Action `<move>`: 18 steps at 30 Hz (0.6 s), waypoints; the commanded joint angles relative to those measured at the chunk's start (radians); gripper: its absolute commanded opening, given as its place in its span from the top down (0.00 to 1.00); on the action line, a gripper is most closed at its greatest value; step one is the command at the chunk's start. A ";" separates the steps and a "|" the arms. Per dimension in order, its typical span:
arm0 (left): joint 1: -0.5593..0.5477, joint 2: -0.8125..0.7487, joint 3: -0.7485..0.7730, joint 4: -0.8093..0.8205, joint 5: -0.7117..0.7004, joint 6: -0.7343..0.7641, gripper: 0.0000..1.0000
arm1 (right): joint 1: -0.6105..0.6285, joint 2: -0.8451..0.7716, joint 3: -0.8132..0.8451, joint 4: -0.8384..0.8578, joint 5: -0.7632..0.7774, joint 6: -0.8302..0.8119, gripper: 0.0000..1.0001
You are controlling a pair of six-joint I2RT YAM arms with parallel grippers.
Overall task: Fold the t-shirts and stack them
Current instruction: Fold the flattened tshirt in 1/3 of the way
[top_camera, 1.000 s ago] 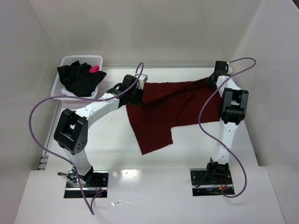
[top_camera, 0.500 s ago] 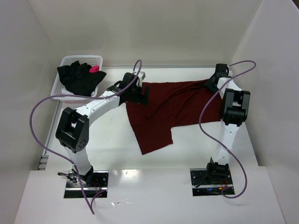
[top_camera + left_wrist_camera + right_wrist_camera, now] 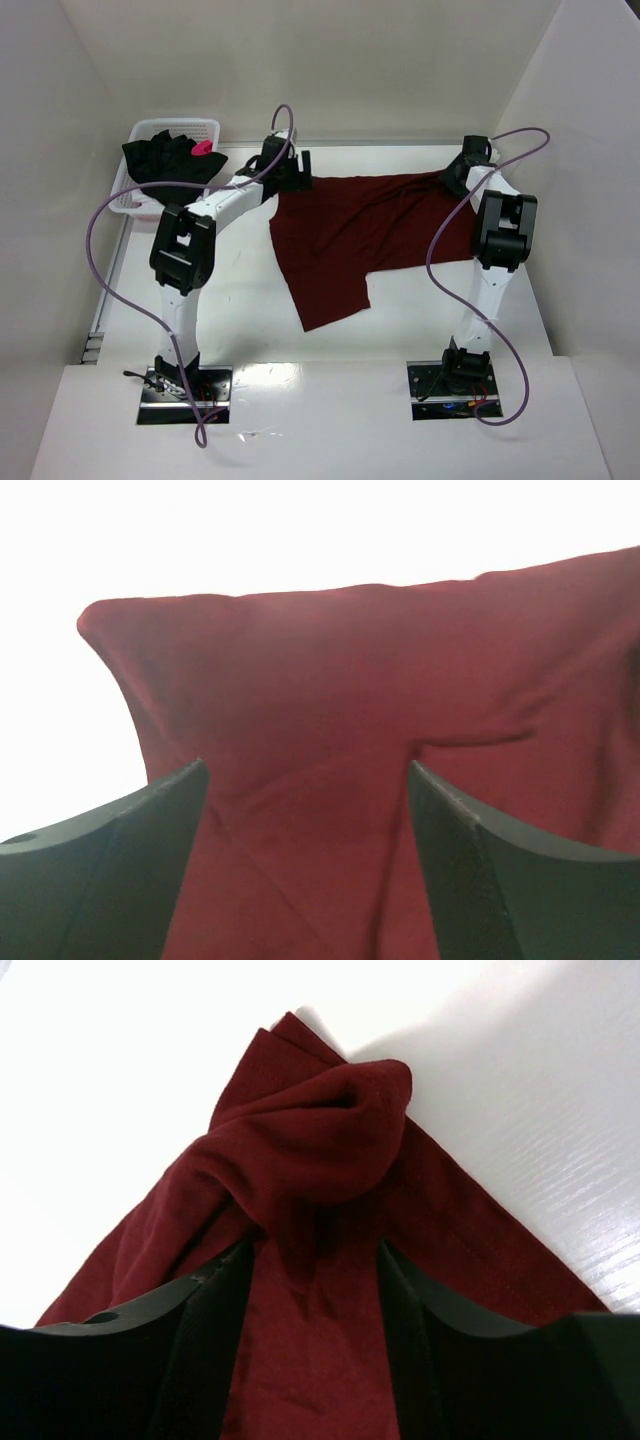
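The maroon t-shirt (image 3: pixel 370 225) lies spread on the table, one flap reaching toward the near side. My left gripper (image 3: pixel 290 176) hovers over its far left corner, jaws wide open; the wrist view shows flat red cloth (image 3: pixel 330 700) under my left gripper (image 3: pixel 308 768), nothing pinched. My right gripper (image 3: pixel 455 176) is at the far right corner, open, my right gripper (image 3: pixel 312 1255) straddling a bunched fold (image 3: pixel 330 1140) without clamping it. The black t-shirt (image 3: pixel 168 165) with a pink mark (image 3: pixel 203 147) sits heaped in the basket.
The white mesh basket (image 3: pixel 133 206) stands at the far left of the table, close to the left arm's elbow. Walls close in the table at the back and on both sides. Purple cables loop off both arms.
Both grippers went from shut to open and let go of the maroon shirt. The left gripper drew back toward the far left, and the shirt's raised fold dropped.
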 commanded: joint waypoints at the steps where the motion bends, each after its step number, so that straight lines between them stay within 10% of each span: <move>1: 0.019 0.030 0.022 0.081 0.024 -0.041 0.15 | -0.007 -0.009 0.006 0.049 0.000 -0.006 0.43; 18: 0.028 0.128 0.011 0.095 0.113 -0.119 0.73 | -0.007 0.086 0.093 0.067 -0.017 0.044 0.58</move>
